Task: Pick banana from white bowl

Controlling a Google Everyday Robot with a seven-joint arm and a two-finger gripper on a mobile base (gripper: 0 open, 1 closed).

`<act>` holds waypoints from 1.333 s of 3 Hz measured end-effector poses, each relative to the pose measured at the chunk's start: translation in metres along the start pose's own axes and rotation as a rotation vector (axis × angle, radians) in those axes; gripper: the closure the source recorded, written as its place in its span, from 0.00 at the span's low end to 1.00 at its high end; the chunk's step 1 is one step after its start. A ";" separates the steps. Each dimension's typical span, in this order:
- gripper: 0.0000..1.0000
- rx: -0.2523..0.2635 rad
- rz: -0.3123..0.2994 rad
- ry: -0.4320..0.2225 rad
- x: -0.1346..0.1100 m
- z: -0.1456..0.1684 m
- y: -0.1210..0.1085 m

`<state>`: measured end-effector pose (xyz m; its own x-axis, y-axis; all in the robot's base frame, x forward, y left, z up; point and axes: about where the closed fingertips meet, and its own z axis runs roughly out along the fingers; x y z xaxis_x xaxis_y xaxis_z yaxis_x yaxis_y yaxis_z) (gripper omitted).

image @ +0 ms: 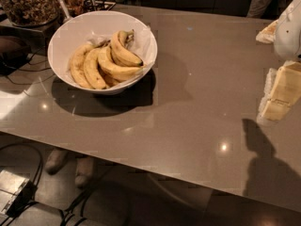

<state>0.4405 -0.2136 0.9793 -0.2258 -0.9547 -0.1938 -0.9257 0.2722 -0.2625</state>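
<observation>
Far out at the right edge we see the gripper [281, 92], a cream-coloured block hanging well above the grey table [197, 93]. It is spread wide. Its dark shadow [263, 147] lies on the tabletop nearer to us. Above the gripper sits the white shell of the arm [289, 32], cut off by the edge of the view. Well apart from all this, across the table to the left, stands the white bowl [70, 32], near the far left corner. Inside it the banana [123, 50] lies on top of the heap, curved, close to the bowl's right wall, its stem end toward the far rim. The other bananas [87, 67] lie beneath and left of it. Just behind the bowl stands a glass jar of nuts [28, 4].
</observation>
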 end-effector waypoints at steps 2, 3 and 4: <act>0.00 -0.049 -0.011 0.056 -0.033 0.017 -0.023; 0.00 -0.052 -0.016 0.054 -0.036 0.018 -0.024; 0.00 -0.023 -0.015 0.023 -0.049 0.022 -0.029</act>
<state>0.4853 -0.1722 0.9752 -0.2181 -0.9613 -0.1684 -0.9357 0.2550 -0.2436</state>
